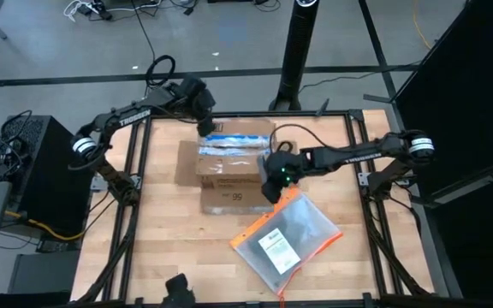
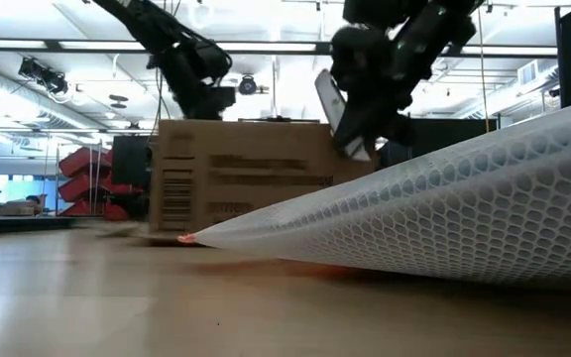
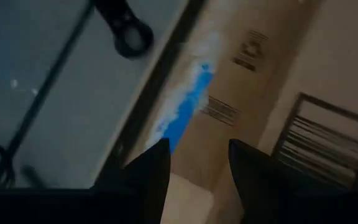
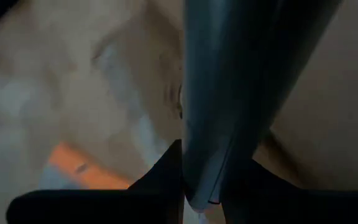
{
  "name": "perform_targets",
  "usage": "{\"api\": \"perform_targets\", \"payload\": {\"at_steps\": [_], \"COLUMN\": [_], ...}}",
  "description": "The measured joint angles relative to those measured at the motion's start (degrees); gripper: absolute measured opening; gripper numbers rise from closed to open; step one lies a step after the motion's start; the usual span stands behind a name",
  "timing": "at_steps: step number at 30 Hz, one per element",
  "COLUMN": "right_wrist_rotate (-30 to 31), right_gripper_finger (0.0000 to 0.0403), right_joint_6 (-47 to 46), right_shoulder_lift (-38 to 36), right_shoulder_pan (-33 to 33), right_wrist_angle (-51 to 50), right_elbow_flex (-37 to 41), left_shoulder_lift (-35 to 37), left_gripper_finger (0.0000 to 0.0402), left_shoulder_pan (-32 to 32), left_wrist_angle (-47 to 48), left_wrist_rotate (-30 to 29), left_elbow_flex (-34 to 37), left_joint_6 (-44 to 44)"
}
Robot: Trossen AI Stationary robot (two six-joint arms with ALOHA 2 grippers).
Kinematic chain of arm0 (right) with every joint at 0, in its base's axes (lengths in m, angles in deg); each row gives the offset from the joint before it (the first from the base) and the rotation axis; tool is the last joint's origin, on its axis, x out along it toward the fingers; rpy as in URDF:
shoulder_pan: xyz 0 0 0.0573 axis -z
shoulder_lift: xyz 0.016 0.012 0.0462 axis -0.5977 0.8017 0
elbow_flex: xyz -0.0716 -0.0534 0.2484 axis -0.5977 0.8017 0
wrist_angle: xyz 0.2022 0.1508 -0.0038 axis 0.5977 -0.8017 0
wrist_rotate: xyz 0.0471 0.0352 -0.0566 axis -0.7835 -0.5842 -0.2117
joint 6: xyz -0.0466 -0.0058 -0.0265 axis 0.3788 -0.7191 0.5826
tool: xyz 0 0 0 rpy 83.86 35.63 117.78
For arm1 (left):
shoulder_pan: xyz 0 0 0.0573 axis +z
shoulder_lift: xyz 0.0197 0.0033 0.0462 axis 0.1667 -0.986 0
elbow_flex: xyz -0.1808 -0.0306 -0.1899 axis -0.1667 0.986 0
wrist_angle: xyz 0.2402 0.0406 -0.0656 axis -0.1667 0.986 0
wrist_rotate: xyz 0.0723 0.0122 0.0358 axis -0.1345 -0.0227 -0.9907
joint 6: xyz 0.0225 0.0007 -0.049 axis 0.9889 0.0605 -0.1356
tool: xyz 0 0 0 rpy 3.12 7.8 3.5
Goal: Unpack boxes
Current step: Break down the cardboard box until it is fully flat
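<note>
Box: brown corrugated cardboard shipping box (image 1: 229, 162) sits toward the far middle of the wooden bench (image 1: 169, 248), flaps spread, "56" printed on the near flap, white-and-blue label across the top
Left claw: left claw (image 1: 205, 127) is down at the box's far left corner, right by the blue label strip; in the left wrist view its two dark fingers (image 3: 151, 171) stand part-way apart with bare cardboard showing in the gap, gripping nothing that I can see
Right claw: right claw (image 1: 274, 184) hovers at the box's right side, just off its near right corner, fingers pinched tight on a thin flat grey object (image 4: 229, 93) that rises upright between them; what it is, I cannot tell
Pouch: flat clear plastic pouch with an orange edge (image 1: 288, 238) lies near the box on the near right of the bench, a white slip showing inside
Low view: the pouch's mesh-textured side (image 2: 464, 208) fills the foreground, the box (image 2: 241, 174) standing behind it
</note>
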Motion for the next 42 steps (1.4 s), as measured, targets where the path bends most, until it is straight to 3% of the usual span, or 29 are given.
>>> {"api": "perform_targets", "payload": {"at_steps": [12, 17, 27, 42], "right_wrist_rotate": [3.2, 4.6, 5.5, 5.9], "right_gripper_finger": [0.0041, 0.004, 0.004, 0.004], "right_joint_6": [15.2, 18.3, 11.5, -14.9], "right_shoulder_lift": [-0.1, -1.5, -5.1, -5.1], "right_shoulder_pan": [17.1, 19.4, 10.1, -6.7], "right_wrist_angle": [2.3, 6.0, -1.0, -11.8], "right_elbow_flex": [-0.5, -2.7, -3.6, -3.6], "left_shoulder_lift": [6.4, 12.7, 19.0, 6.7], "left_gripper_finger": [0.0156, 0.0156, 0.0156, 0.0156], "left_shoulder_pan": [-1.8, -5.8, -15.0, -1.9], "left_wrist_angle": [21.6, 27.6, 29.5, 14.5], "left_wrist_rotate": [1.9, 6.4, 0.9, -5.6], "left_elbow_flex": [0.2, 0.2, 0.0, -0.7], "left_joint_6": [-5.8, -12.0, -23.9, -0.4]}}
